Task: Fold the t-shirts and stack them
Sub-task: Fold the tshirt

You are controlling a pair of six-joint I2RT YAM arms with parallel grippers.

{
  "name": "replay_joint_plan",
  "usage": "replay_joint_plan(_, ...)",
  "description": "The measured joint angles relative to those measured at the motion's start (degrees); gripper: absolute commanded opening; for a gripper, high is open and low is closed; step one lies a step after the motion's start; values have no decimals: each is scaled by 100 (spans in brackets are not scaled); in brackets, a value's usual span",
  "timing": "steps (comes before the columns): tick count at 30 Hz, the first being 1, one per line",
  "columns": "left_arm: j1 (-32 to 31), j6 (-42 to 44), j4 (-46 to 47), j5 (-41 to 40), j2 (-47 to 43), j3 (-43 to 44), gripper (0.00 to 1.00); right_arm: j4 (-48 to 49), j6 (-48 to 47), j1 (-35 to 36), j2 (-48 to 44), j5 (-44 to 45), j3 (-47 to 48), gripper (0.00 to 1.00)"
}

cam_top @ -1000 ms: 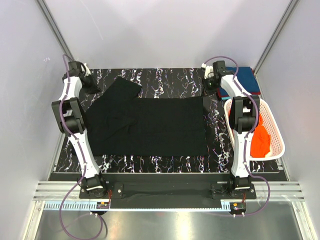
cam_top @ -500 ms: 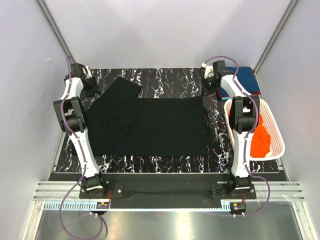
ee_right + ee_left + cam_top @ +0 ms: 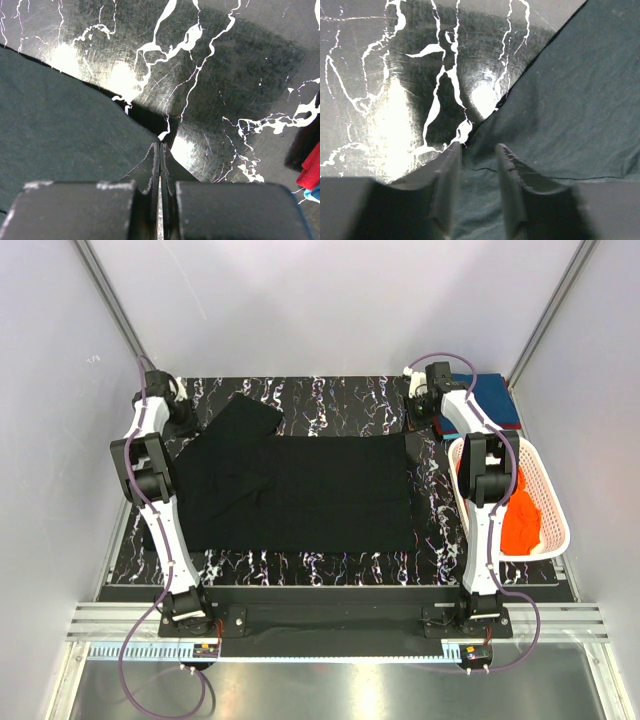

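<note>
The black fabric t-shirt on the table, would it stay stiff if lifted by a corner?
Probably not: the black fabric t-shirt lies flat with soft creases, so it would likely drape. It looks thin, so probably light.

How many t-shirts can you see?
4. A black t-shirt lies spread across the table. A teal-blue t-shirt sits folded at the far right corner on a dark red t-shirt. An orange t-shirt is in the white basket. More may hide underneath.

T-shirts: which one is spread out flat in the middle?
The black t-shirt. The orange one is bunched in the basket; the blue one lies folded atop the red one in the corner.
</note>
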Motion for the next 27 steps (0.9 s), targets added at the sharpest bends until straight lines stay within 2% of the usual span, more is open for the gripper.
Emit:
replay_joint_plan(1,0,11,-13,15,0,0,22,0,0,0,0,-2,0,0)
replay_joint_plan(5,0,-26,-39,133,0,2,0,0,-2,0,0,4,0,0)
replay_joint_plan(21,0,-319,-125,356,-15,223,0,81,-79,0,-352,234,-267,0)
replay_joint_plan(27,0,-354,-116,354,-190,133,0,461,-74,0,-717,509,-922,0)
